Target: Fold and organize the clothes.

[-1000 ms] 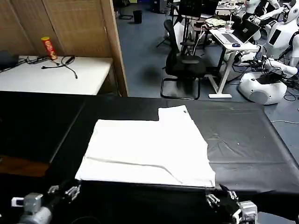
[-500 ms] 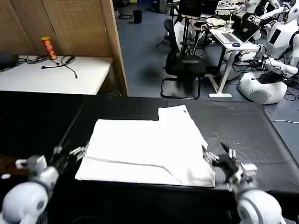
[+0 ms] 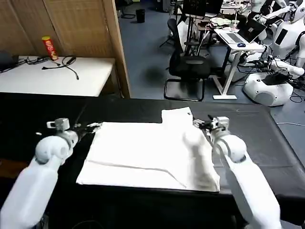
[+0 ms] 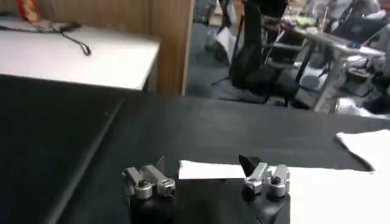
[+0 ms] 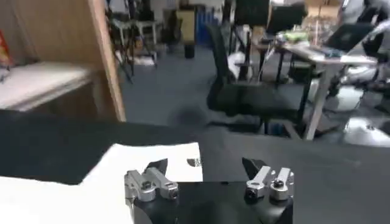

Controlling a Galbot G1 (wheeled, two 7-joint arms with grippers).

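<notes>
On the black table: white T-shirt lies flat on the black tablecloth, partly folded, one sleeve sticking out at the far right corner.
T-shirt surface: plain white up, a diagonal crease runs across the near part; small dark mark near the sleeve edge in the right wrist view, too small to read.
T-shirt position: middle of the tablecloth, near edge close to the table's front edge, dark cloth bare on both sides.
Left gripper: at the shirt's far left corner, just over the cloth edge; arm comes in from the lower left.
Left gripper state: fingers spread wide apart in the left wrist view, nothing between them; shirt's white corner lies just beyond the tips, contact not clear.
Right gripper: at the far right of the shirt, beside the sleeve; arm crosses the shirt's right edge.
Right gripper state: fingers wide apart in the right wrist view, holding nothing; sleeve lies under and ahead of the tips.
Side table: white, far left, behind the black table; red can upright on it, black cable beside the can.
Background: wooden screen, black office chair on blue floor, desk with laptop at far right.
</notes>
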